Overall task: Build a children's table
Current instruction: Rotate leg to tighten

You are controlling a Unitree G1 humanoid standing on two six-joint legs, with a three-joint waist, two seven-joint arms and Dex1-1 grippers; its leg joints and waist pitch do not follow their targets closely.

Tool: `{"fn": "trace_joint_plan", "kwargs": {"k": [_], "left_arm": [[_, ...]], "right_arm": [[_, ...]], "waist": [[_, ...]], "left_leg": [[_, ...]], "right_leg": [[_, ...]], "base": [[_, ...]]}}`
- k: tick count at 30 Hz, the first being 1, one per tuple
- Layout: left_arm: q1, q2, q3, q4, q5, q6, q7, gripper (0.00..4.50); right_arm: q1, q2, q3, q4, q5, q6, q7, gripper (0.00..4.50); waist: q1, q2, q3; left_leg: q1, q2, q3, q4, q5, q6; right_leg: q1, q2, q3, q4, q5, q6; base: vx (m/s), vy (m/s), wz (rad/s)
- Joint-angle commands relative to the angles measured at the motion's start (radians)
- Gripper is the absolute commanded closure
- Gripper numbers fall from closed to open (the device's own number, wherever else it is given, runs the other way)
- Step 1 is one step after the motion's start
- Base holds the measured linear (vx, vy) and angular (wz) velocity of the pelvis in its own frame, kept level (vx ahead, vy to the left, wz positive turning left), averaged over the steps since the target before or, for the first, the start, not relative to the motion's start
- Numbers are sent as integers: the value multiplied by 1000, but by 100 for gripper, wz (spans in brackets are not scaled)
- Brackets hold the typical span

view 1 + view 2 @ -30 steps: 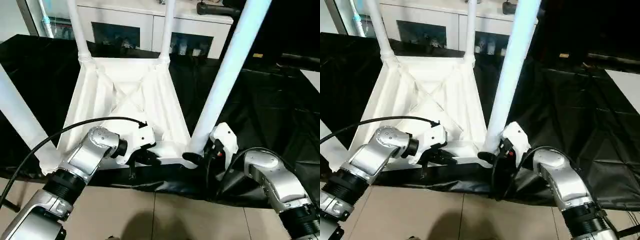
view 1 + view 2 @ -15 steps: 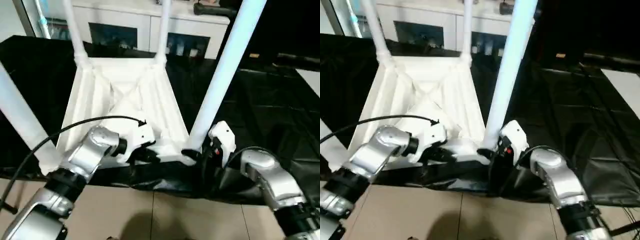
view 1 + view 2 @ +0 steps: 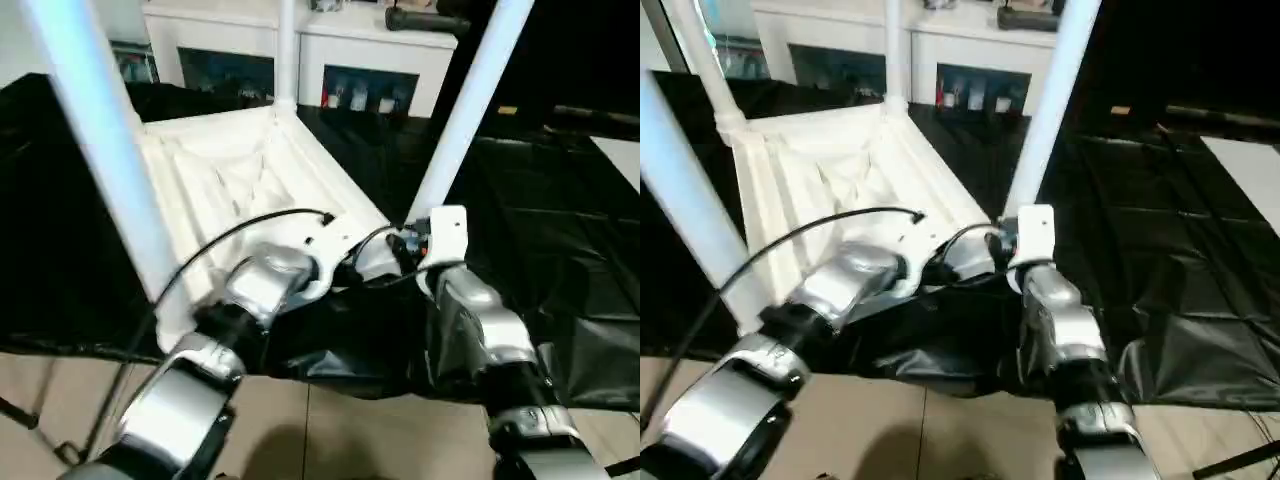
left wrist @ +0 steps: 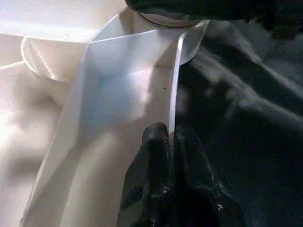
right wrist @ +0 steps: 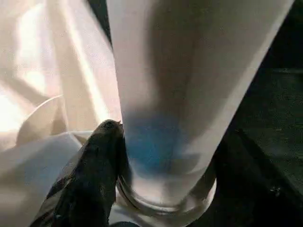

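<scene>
The left pincer (image 4: 171,156) clamps the tabletop (image 3: 235,175) rim at the frame's lower centre. The right pincer (image 5: 156,156) grips the base of the near right leg (image 3: 465,110) at its corner socket. Recommended: keep the rim pinned, hold the leg upright, and twist it to screw it into the socket.

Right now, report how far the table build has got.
Done: the tabletop lies underside up on the black cloth with legs standing in its corner sockets. In hand: the left gripper pinches the tabletop's near rim, and the right gripper is at the base of the near right leg. Left: turning the table onto its legs.
</scene>
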Motion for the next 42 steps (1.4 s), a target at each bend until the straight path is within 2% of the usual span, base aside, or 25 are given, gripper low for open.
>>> {"fn": "trace_joint_plan", "kwargs": {"k": [1,2,4,6,7,8,10,11,12,13,15,16,17,20,21,23,24,26,27,28,29,33,36,39,42], "left_arm": [[-43,-8,91,41,-11,-62,230,450],[-48,-11,92,52,-10,-68,230,450],[-51,-10,90,63,-7,-79,221,450],[-45,0,82,54,-2,-88,198,450],[-41,6,78,52,0,-96,185,450],[-41,6,78,52,0,-96,185,450],[2,44,52,-5,3,-118,76,450],[12,53,47,-20,4,-114,54,450],[26,65,36,-41,8,-119,26,450],[26,65,36,-41,8,-119,26,450],[80,111,0,-125,4,-138,-92,450],[97,126,-10,-150,1,-144,-132,450],[111,138,-18,-171,-4,-150,-167,450],[148,175,-42,-228,-19,-172,-263,450],[169,199,-56,-263,-34,-171,-325,450],[183,215,-66,-286,-45,-169,-366,450],[195,230,-76,-310,-56,-164,-394,450],[223,271,-100,-372,-80,-156,-481,450],[225,275,-103,-378,-83,-156,-489,450],[245,313,-122,-433,-100,-133,-578,450],[249,320,-125,-447,-101,-126,-598,450],[254,325,-125,-464,-91,-121,-617,450],[254,324,-119,-469,-81,-122,-593,450],[252,326,-112,-468,-84,-120,-580,450],[255,334,-109,-476,-84,-116,-588,450]], "right_arm": [[-1,91,55,14,10,1,-4,200],[-3,100,46,19,11,-6,-12,200],[-4,104,35,22,22,-20,1,200],[6,97,32,-4,39,-27,43,200],[13,90,36,-20,39,-30,52,144],[13,90,36,-20,39,-30,52,144],[82,34,41,-154,47,-6,124,130],[99,19,44,-184,50,4,138,111],[118,-1,44,-218,48,11,143,111],[118,-1,44,-218,48,11,143,93],[185,-97,71,-322,64,43,261,85],[207,-132,84,-354,74,56,314,76],[227,-162,96,-381,84,68,366,76],[269,-231,110,-433,101,65,460,39],[289,-272,115,-455,107,63,520,33],[303,-300,119,-471,111,65,562,24],[316,-323,125,-492,115,74,597,6],[341,-392,155,-525,127,85,700,6],[344,-398,158,-528,129,86,710,6],[362,-463,205,-560,154,120,819,6],[365,-474,215,-569,167,136,843,6],[344,-466,256,-528,110,87,852,6],[327,-472,286,-499,60,62,857,6],[321,-475,292,-499,66,67,861,6],[317,-471,285,-505,86,76,864,32]], "waist": [[3,-10,-78],[5,-5,-76],[7,-5,-76],[8,-3,-72],[7,-4,-71],[8,-4,-70],[9,-3,-65],[-2,-9,-61],[-6,-4,-67],[-9,-4,-69],[-4,-5,-64],[3,-4,-62],[7,-2,-60],[11,0,-60],[13,5,-59],[12,3,-57],[16,6,-60],[19,5,-57],[23,8,-55],[21,0,-54],[27,3,-56],[24,-2,-56],[23,-5,-55],[22,-6,-56],[23,-4,-56]], "left_leg": [[3,16,1,-60,-52,72],[2,16,2,-61,-48,86],[6,17,4,-61,-65,97],[9,21,3,-64,-105,94],[9,21,4,-65,-117,92],[10,21,4,-66,-135,84],[3,19,1,-69,-152,86],[-17,20,-9,-79,-151,76],[-7,23,-10,-76,-155,63],[6,24,-4,-70,-165,62],[5,24,-2,-70,-155,69],[6,27,-3,-71,-157,77],[6,30,0,-72,-159,85],[8,30,1,-72,-181,75],[9,32,-1,-74,-197,67],[8,32,-1,-76,-207,63],[17,34,2,-73,-217,58],[14,36,0,-76,-221,58],[18,39,1,-78,-242,53],[17,37,3,-78,-245,53],[15,39,-1,-79,-238,54],[12,37,1,-77,-231,44],[5,35,-2,-79,-220,38],[7,34,-1,-77,-222,38],[6,34,-2,-76,-209,44]], "right_leg": [[65,-48,33,-55,-48,-224],[66,-49,34,-54,-29,-235],[66,-49,34,-55,-29,-244],[65,-51,33,-62,-77,-244],[64,-51,33,-64,-93,-241],[64,-52,33,-67,-122,-234],[69,-51,32,-71,-150,-214],[86,-51,27,-72,-193,-173],[78,-55,27,-75,-223,-163],[64,-53,31,-77,-222,-181],[65,-51,32,-76,-198,-203],[69,-51,32,-76,-193,-202],[65,-51,35,-74,-188,-203],[58,-53,36,-79,-239,-200],[59,-54,36,-81,-255,-200],[57,-53,36,-82,-266,-201],[49,-53,39,-81,-263,-208],[53,-53,38,-79,-261,-211],[47,-54,40,-82,-287,-204],[47,-52,40,-84,-296,-201],[54,-54,39,-80,-297,-196],[46,-58,39,-83,-322,-185],[51,-58,37,-82,-340,-172],[50,-57,38,-83,-341,-167],[51,-57,38,-80,-317,-172]], "base": [[0,0,0],[0,0,0],[0,0,0],[0,0,0],[0,0,0],[0,0,0],[0,0,0],[0,0,0],[0,0,0],[0,0,0],[0,0,0],[0,0,0],[0,0,0],[0,0,0],[0,0,0],[0,0,0],[0,0,0],[0,0,0],[0,0,0],[0,0,0],[0,0,0],[0,0,0],[0,0,0],[0,0,0],[0,0,0]]}}
